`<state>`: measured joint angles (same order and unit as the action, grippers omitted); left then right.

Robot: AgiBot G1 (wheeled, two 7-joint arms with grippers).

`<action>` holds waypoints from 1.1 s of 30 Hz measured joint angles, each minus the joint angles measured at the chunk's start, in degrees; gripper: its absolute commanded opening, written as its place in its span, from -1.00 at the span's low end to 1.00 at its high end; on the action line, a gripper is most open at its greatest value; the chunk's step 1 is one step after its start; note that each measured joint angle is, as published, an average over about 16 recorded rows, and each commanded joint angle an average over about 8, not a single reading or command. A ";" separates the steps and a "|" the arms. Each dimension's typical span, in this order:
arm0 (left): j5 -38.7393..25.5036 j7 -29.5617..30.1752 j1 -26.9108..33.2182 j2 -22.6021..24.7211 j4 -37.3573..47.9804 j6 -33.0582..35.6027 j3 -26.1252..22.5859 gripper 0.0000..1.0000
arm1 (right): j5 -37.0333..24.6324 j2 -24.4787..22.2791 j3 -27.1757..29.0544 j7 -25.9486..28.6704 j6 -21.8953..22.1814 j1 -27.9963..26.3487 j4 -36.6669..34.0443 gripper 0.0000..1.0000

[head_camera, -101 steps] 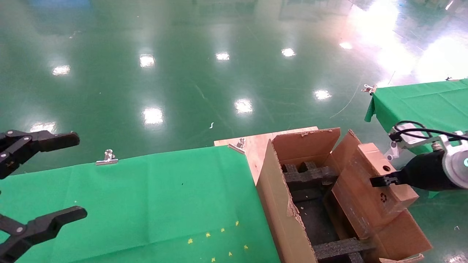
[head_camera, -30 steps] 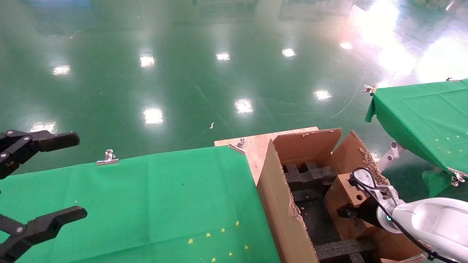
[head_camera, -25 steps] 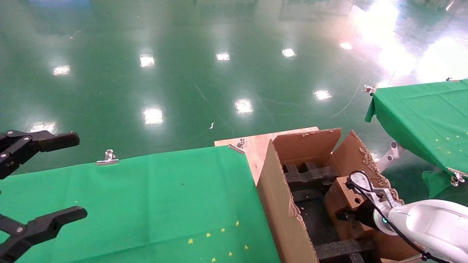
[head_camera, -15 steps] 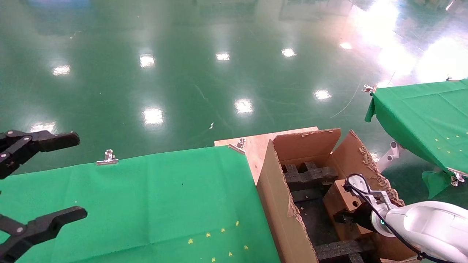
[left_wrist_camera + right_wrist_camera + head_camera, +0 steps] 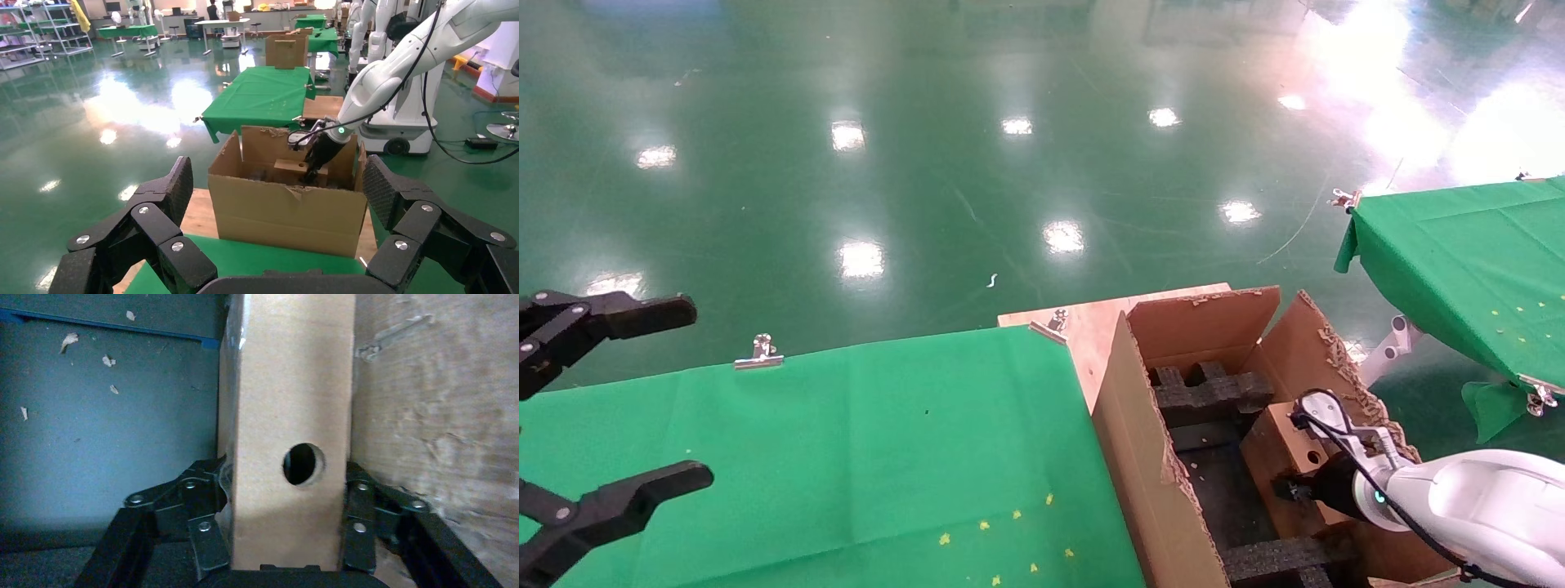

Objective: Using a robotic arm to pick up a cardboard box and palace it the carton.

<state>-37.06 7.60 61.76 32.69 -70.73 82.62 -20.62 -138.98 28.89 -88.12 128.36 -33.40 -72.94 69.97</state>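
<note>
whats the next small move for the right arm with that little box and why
Probably ease it a little lower, then open. The right gripper clamps the cardboard box on both sides, and the box is already inside the carton, close against its right wall, with its top above the black foam.

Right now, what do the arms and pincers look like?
Right arm: glossy white shell, glowing green ring, black wrist, black cable looped over a grey camera block. Right pincer: black linked fingers with silver screws. Left pincer: same black jointed fingers with silver rivets and ribbed pads; its arm is out of view.
</note>
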 measured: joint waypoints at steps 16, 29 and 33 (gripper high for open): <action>0.00 0.00 0.00 0.00 0.00 0.00 0.00 1.00 | -1.19 -5.05 2.44 -0.69 1.34 -4.09 5.75 1.00; 0.00 0.00 0.00 0.00 0.00 0.00 0.00 1.00 | 4.97 -7.64 1.46 -12.61 22.66 -12.67 8.49 1.00; 0.00 0.00 0.00 0.00 0.00 0.00 0.00 1.00 | 5.53 -8.42 -1.50 -14.51 35.15 -14.37 8.69 1.00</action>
<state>-37.06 7.60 61.76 32.69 -70.73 82.62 -20.62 -133.46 20.46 -89.62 113.85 1.74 -87.32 78.66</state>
